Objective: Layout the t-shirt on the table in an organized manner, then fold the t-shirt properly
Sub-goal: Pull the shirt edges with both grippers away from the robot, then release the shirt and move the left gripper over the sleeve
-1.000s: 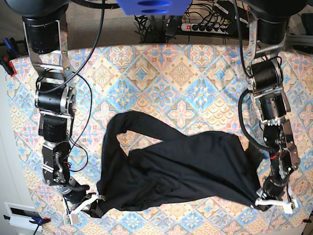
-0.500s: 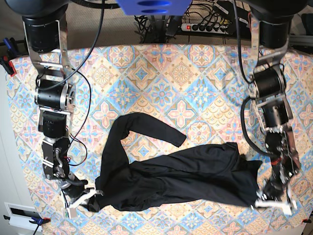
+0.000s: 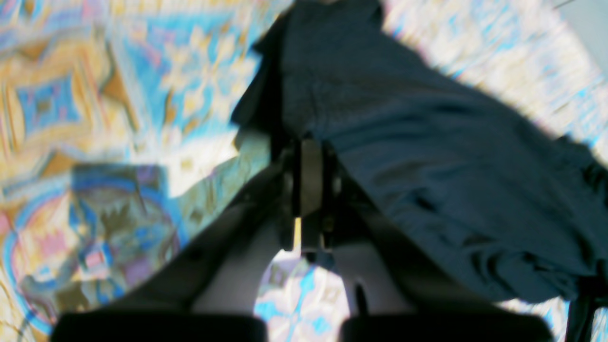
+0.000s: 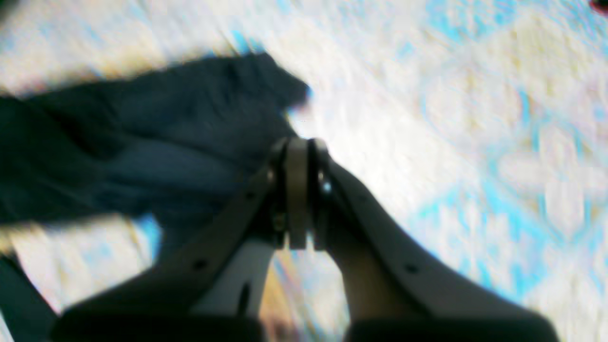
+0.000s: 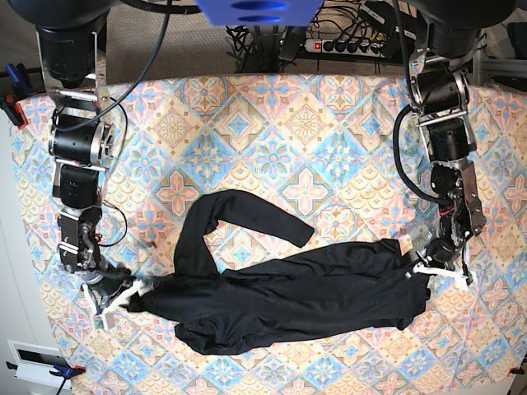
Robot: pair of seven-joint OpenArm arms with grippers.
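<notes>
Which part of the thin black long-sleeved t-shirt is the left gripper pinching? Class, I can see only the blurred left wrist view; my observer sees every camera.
Observer: In the base view the left gripper is shut on one end of the thin black long-sleeved t-shirt; which part of the garment that is, I cannot tell.
Operator: And the other end?
Observer: The right gripper is shut on it, so the body runs in a low band between the two arms.
Operator: Are the sleeves flat?
Observer: One sleeve arches away from the body over the table covered in pastel diamond-patterned cloth.
</notes>
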